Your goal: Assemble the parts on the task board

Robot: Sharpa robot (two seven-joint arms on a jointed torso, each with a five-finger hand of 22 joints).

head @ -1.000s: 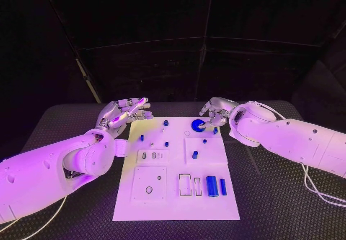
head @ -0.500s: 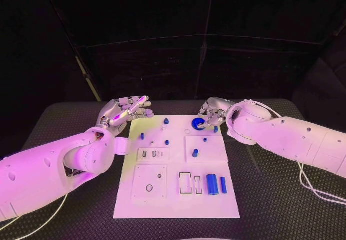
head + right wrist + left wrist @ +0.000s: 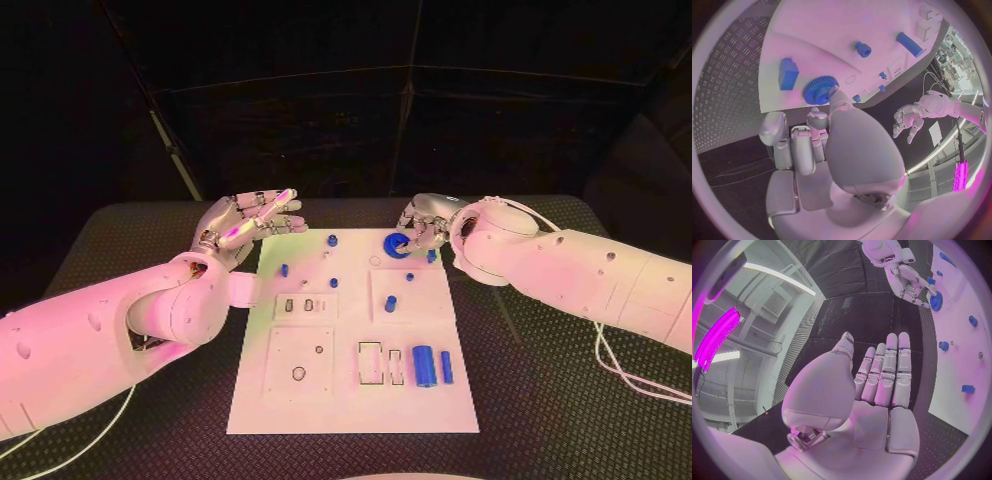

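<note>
Head view: your right hand (image 3: 423, 228) sat at the task board (image 3: 353, 400)'s far edge, around 1 o'clock, fingertips on the blue gear (image 3: 395, 247). I read that as seating it on its spot; whether it was truly gripped or just pressed, I couldn't tell. Your left hand (image 3: 248, 225) hovered off the board's 11 o'clock corner, fingers straight and spread, holding nothing, probably parked clear of the work. Large blue cylinder (image 3: 424, 368) lay near the board's 5 o'clock corner, untouched.

Left wrist view: left hand (image 3: 879, 385) flat, fingers extended together, empty; gear (image 3: 935, 300) visible beyond under the right hand (image 3: 907, 282).

Right wrist view: fingertip (image 3: 836, 95) rested against the gear (image 3: 821, 90)'s toothed rim, gear lying on the board (image 3: 836, 30).

Versus a second ago: your right hand had crept slightly toward the gear; left hand barely changed.
</note>
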